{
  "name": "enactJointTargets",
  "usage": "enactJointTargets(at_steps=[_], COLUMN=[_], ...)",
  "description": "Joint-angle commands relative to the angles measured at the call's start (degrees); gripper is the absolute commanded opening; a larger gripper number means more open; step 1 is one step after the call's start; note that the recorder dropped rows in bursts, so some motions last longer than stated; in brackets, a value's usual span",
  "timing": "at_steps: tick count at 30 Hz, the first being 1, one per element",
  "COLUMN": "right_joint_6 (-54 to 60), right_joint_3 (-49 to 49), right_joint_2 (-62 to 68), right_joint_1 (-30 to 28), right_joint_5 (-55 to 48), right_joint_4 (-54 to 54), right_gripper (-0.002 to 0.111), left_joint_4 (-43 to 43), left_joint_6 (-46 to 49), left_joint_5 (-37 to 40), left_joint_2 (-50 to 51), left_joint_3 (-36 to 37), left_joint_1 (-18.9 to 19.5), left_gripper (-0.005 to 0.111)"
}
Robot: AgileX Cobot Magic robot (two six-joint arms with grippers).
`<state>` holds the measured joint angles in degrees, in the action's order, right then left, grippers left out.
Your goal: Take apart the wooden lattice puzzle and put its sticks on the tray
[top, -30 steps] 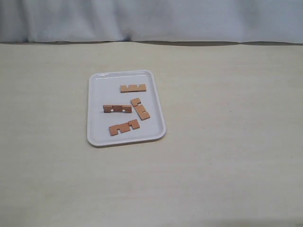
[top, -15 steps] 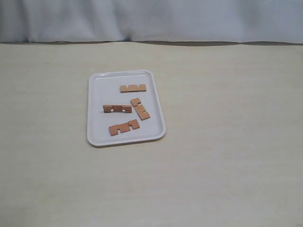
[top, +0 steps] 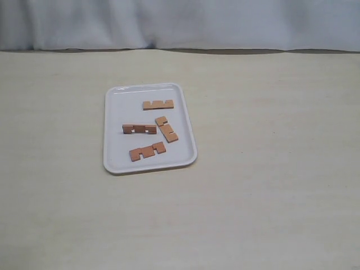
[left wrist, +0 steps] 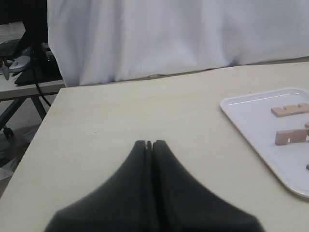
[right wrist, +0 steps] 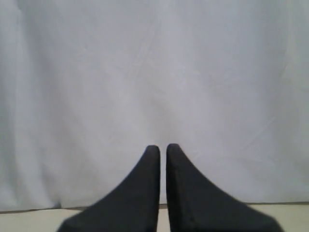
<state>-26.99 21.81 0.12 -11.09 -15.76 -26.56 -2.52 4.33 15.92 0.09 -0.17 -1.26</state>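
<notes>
The white tray (top: 113, 135) lies on the table left of centre. Four separate reddish-brown notched sticks rest on it: one at the far end (top: 158, 104), one on its edge in the middle (top: 139, 129), one slanted beside it (top: 166, 129), one near the front rim (top: 147, 151). No assembled lattice puzzle is in view. Neither arm appears in the exterior view. My left gripper (left wrist: 150, 143) is shut and empty above bare table, with the tray (left wrist: 251, 121) and two sticks (left wrist: 289, 109) (left wrist: 291, 136) off to one side. My right gripper (right wrist: 162, 147) is shut and empty, facing the white curtain.
A pale wooden table (top: 270, 169) stretches around the tray, and a white curtain (top: 180, 22) hangs behind its far edge. In the left wrist view the table's edge (left wrist: 38, 130) shows, with a bench, cables and tools (left wrist: 19, 63) beyond it.
</notes>
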Motion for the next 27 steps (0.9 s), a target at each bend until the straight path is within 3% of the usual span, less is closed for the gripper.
enactJointTargets(at_steps=[1,10,22,27], right_joint_6=[-0.2,-1.02,-1.13,9.06], right_joint_3=[-0.32,-6.17,-21.64,-21.81], right_joint_2=[-0.12,-0.12,-0.12,-0.12], right_joint_1=[-0.13,-0.13,-0.13,-0.13], right_joint_5=[-3.22,1.49,16.41,16.14], right_joint_4=[3.43,3.43,3.83,11.83], right_gripper=[0.004,0.004,0.004,0.004], left_joint_4=[-0.03,0.07,0.07,0.07], left_joint_6=[0.04,0.04,0.04,0.04], left_joint_5=[-0.45,-0.23,-0.23,-0.23], left_joint_2=[-0.09,-0.09,-0.09,-0.09], left_joint_3=[0.17,0.17,0.17,0.17], left_joint_1=[-0.12,-0.12,-0.12,-0.12], left_gripper=[0.0,0.0,0.0,0.0])
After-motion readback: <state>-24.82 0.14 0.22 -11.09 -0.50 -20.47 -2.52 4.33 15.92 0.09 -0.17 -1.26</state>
